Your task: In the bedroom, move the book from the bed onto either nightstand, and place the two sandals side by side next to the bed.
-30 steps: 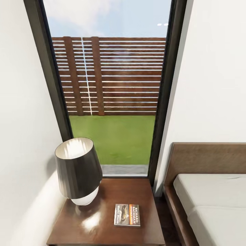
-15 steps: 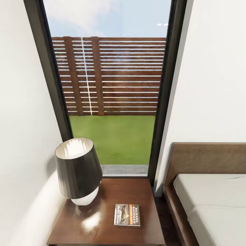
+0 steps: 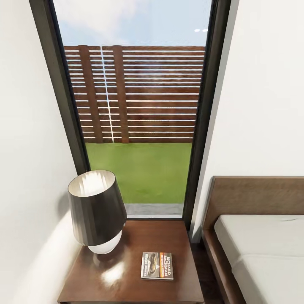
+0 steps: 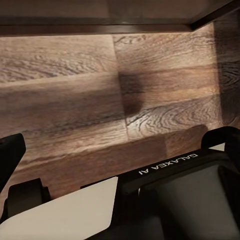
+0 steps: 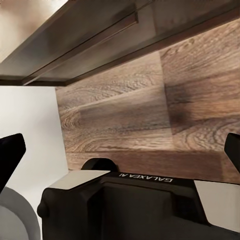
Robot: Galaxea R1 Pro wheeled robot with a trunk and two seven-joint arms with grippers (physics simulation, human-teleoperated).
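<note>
The book lies flat on the nightstand, near its front edge and to the right of the lamp. Its cover faces up with the white lettering showing. The bed, with its off-white mattress and brown headboard, stands just right of the nightstand. The sandals are out of view. In the left wrist view my left gripper is open over the wood-plank floor, with nothing between its fingers. My right gripper is also open and empty above the floor.
A tall black-framed window behind the nightstand shows a slatted fence and grass. White walls close in on the left and right. A narrow strip of floor separates nightstand and bed. Dark wooden furniture edges run above the floor in both wrist views.
</note>
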